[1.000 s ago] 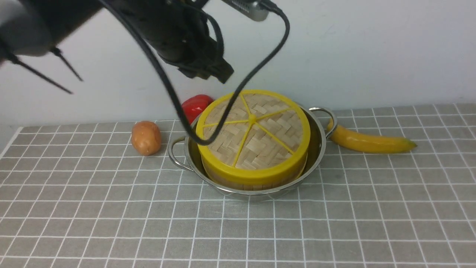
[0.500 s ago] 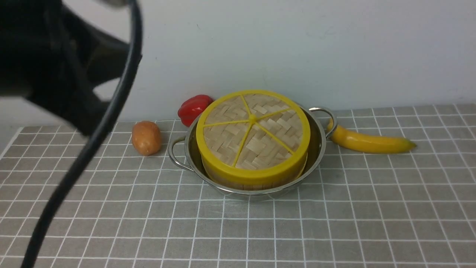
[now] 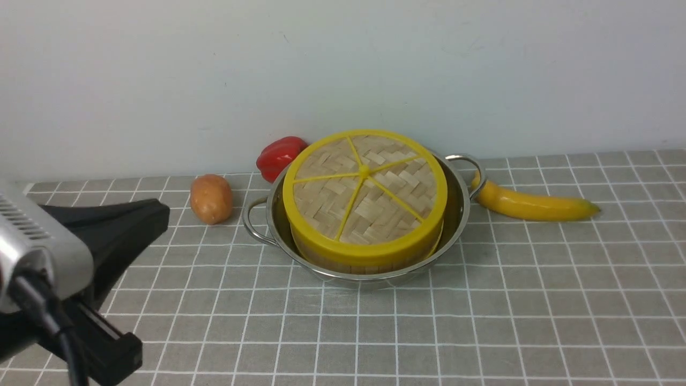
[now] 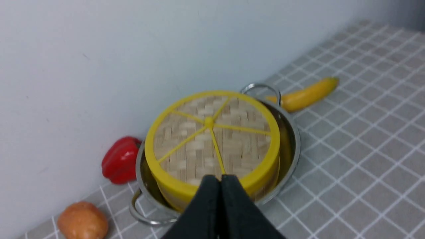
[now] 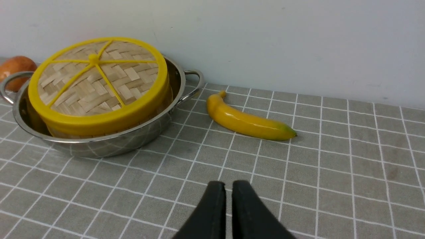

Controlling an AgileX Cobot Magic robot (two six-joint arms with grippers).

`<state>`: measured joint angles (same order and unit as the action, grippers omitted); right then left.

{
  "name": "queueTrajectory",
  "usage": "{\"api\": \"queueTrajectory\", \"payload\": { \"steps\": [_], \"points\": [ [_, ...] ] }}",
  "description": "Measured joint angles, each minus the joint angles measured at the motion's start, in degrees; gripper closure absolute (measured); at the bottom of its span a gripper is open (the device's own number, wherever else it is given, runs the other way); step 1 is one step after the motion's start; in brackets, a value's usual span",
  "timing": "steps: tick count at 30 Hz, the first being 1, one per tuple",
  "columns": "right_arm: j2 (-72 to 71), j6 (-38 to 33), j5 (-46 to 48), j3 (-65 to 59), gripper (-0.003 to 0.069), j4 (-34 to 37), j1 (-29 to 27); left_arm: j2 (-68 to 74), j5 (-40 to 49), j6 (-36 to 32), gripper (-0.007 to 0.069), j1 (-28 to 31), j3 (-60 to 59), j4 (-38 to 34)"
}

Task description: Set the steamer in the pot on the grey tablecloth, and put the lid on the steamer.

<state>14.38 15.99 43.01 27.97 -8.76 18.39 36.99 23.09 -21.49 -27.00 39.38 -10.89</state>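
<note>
At far left, high over the cloth, left gripper: jaws together, empty. Potato and pepper beyond. Centre: pot on cloth, steamer inside, lid seated, apparently level. Banana just right of pot. Right gripper: jaws nearly together, slim gap, empty.

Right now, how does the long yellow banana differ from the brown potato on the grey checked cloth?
The long yellow banana is slim, curved and glossy; the brown potato is short, rounded and dull. The banana lies at the shiny steel pot's right handle, the potato by its left. Both rest on the grey checked cloth, untouched.
</note>
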Motion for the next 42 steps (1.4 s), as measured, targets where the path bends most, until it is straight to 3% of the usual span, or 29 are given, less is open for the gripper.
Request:
{"api": "queueTrajectory", "payload": {
  "steps": [9, 17, 23, 28, 33, 42],
  "points": [
    [-0.1, 0.0, 0.0, 0.0, 0.0564, 0.8, 0.0, 0.2, -0.7, 0.0, 0.0614, 0.0, -0.3, 0.1],
    [-0.1, 0.1, -0.1, 0.0, 0.0538, 0.8, 0.0, -1.4, -2.0, -3.1, 0.0613, 0.8, -0.4, 10.9],
    [-0.1, 0.2, -0.2, 0.0, 0.0521, 0.9, 0.0, -11.0, -2.7, 2.0, 0.0594, 10.2, -11.4, 10.4],
    [-0.1, 0.2, -0.2, 0.0, 0.0508, 1.0, 0.0, -23.7, -12.8, 6.6, 0.0584, 20.0, -28.7, 9.6],
    [-0.1, 0.2, -0.2, 0.0, 0.0496, 1.0, 0.0, -35.8, -18.4, 7.4, 0.0581, 26.3, -37.1, 8.7],
    [-0.2, 0.2, -0.2, 0.0, 0.0475, 1.0, 0.0, -37.0, -16.9, 7.5, 0.0580, 28.4, -39.8, 8.5]
  ]
}}
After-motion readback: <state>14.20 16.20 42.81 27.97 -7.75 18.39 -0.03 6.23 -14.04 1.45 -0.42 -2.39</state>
